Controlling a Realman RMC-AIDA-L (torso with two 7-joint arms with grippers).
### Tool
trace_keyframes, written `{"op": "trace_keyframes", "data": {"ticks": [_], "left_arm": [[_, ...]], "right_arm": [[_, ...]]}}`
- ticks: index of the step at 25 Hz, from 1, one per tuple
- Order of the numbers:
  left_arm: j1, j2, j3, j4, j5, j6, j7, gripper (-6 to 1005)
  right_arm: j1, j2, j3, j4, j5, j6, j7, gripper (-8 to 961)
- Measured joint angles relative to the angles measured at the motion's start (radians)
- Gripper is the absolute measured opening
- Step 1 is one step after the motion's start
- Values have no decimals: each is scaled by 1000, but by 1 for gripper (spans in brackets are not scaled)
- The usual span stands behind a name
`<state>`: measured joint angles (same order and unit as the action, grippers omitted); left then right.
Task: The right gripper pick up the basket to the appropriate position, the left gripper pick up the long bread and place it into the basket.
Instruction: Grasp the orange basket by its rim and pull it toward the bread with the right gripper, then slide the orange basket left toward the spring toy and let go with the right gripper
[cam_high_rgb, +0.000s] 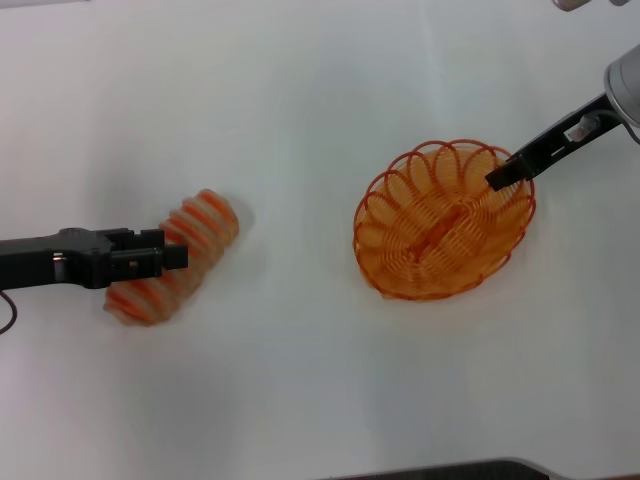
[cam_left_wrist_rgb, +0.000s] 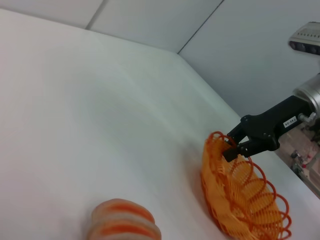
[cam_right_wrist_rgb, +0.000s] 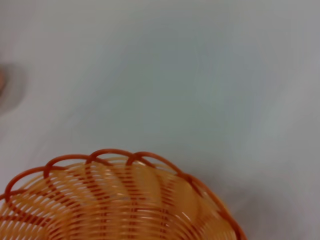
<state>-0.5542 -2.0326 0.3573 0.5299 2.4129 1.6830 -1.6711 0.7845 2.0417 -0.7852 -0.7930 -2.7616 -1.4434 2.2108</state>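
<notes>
The long bread (cam_high_rgb: 205, 215), tan with orange stripes, lies slantwise on the white table at the left. It also shows in the left wrist view (cam_left_wrist_rgb: 122, 222). My left gripper (cam_high_rgb: 178, 257) reaches in from the left and sits over the bread's middle. The orange wire basket (cam_high_rgb: 440, 235) stands at the right and holds nothing. My right gripper (cam_high_rgb: 500, 178) comes in from the upper right and is shut on the basket's far right rim. The left wrist view shows this gripper (cam_left_wrist_rgb: 231, 147) pinching the rim of the basket (cam_left_wrist_rgb: 240, 195). The right wrist view shows the basket's rim (cam_right_wrist_rgb: 115, 195) and woven inside.
The white table (cam_high_rgb: 300, 100) stretches between bread and basket. A dark edge (cam_high_rgb: 450, 470) runs along the near side of the table. In the left wrist view a wall (cam_left_wrist_rgb: 250, 50) stands behind the table's far edge.
</notes>
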Motion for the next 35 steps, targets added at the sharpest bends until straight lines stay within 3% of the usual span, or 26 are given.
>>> {"op": "trace_keyframes", "data": {"ticks": [4, 10, 18, 22, 28, 32, 35], "left_arm": [[1, -1, 0, 1, 0, -1, 0, 671], [-1, 0, -11, 5, -3, 6, 0, 671], [1, 6, -13, 19, -47, 17, 1, 671], [3, 8, -12, 38, -100, 18, 8, 670], [2, 4, -12, 44, -171, 4, 24, 670], [2, 3, -12, 45, -184, -4, 26, 671], [0, 3, -12, 45, -185, -5, 27, 671]], "right_arm": [[-1, -1, 2, -1, 9, -6, 8, 291], [-23, -19, 43, -4, 77, -30, 16, 100], [-97, -54, 209, -6, 209, -120, 41, 98], [-141, -59, 252, 11, 280, -100, 74, 98], [-163, -47, 270, 129, 369, 1, 117, 101], [-164, -26, 267, 167, 418, 46, 121, 103], [-165, -10, 267, 170, 423, 76, 116, 164]]}}
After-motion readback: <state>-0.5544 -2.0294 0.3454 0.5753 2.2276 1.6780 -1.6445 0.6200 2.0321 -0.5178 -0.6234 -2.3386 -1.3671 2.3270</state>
